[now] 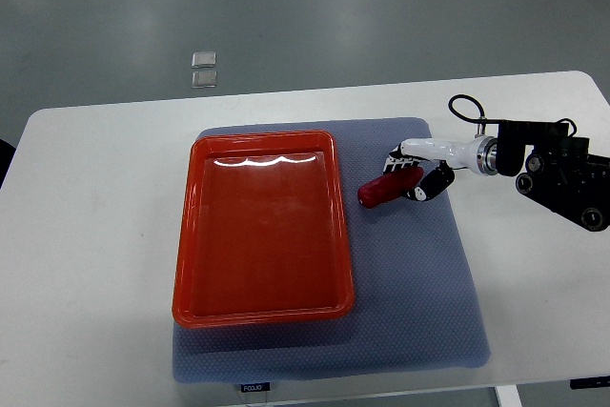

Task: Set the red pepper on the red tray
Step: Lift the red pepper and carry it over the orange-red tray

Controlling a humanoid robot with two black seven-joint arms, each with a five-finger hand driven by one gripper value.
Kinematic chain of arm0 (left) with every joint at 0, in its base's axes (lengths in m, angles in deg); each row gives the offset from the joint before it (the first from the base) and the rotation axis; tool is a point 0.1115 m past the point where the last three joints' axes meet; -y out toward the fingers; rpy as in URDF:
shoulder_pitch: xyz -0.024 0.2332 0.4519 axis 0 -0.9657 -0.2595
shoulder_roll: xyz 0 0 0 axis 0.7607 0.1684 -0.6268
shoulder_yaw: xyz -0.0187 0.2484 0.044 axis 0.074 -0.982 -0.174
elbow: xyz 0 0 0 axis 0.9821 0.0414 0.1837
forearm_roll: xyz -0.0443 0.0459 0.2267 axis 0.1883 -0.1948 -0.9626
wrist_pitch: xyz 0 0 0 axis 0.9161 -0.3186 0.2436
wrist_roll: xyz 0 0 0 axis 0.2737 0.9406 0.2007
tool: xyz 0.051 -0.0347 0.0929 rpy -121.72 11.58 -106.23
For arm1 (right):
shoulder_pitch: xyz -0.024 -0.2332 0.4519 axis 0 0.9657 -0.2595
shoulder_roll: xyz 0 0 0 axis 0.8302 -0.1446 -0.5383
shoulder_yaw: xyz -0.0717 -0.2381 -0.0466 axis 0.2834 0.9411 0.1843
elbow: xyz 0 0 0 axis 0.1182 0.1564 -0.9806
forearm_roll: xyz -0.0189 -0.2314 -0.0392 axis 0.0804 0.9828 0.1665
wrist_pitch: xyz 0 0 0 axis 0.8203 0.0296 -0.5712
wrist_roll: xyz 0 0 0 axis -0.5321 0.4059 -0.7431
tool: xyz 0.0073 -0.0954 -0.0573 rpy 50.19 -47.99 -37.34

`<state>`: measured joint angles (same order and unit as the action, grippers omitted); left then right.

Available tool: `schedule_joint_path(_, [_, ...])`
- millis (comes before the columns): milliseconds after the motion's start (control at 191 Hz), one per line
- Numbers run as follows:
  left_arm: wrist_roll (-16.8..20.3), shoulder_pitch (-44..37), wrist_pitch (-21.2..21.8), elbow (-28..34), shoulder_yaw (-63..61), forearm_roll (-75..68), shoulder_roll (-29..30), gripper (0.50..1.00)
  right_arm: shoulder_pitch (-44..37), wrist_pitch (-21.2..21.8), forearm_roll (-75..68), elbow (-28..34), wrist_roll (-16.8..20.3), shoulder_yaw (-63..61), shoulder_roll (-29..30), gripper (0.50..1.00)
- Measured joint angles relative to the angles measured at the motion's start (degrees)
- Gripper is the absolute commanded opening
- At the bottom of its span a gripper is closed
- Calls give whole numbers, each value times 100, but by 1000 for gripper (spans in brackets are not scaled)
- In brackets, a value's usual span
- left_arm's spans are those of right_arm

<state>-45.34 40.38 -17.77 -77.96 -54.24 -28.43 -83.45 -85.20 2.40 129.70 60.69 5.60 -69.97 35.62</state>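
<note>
One red pepper [385,190] lies over the blue-grey mat [419,283], just right of the red tray [187,235] and outside it. The right hand [416,176], its arm entering from the right edge, has its fingers curled around the pepper's right end, gripping it; whether the pepper touches the mat cannot be told. The tray holds nothing and sits on the mat's left part, on a white table [86,235]. A small dark label [254,387] at the mat's near edge carries white print, too small to read. Two small clear squares [203,69] lie on the grey floor beyond the table's far edge.
</note>
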Motion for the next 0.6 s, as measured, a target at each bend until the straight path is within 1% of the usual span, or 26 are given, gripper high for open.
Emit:
schedule_joint_path(37, [0, 0, 0, 0, 0, 0, 0, 1000, -4, 9, 0, -2, 0, 0, -1, 543])
schedule_joint_path(84, [0, 0, 0, 0, 0, 0, 0, 1000, -6, 22, 0, -3, 0, -2, -1, 531])
schedule_joint_path(99, [0, 0, 0, 0, 0, 0, 0, 1000, -6, 25, 0, -4, 0, -2, -1, 515])
schedule_joint_path(131, [0, 0, 0, 0, 0, 0, 0, 1000, -7, 32, -1, -4, 0, -4, -1, 500])
schedule_joint_path(461, [0, -1, 0, -2, 0, 1, 0, 1000, -51, 57, -87, -6, -60, -78, -25, 500])
schedule_joint_path(602, [0, -1, 0, -2, 0, 1, 0, 1000, -264, 71, -192, -21, -124, -111, -28, 500])
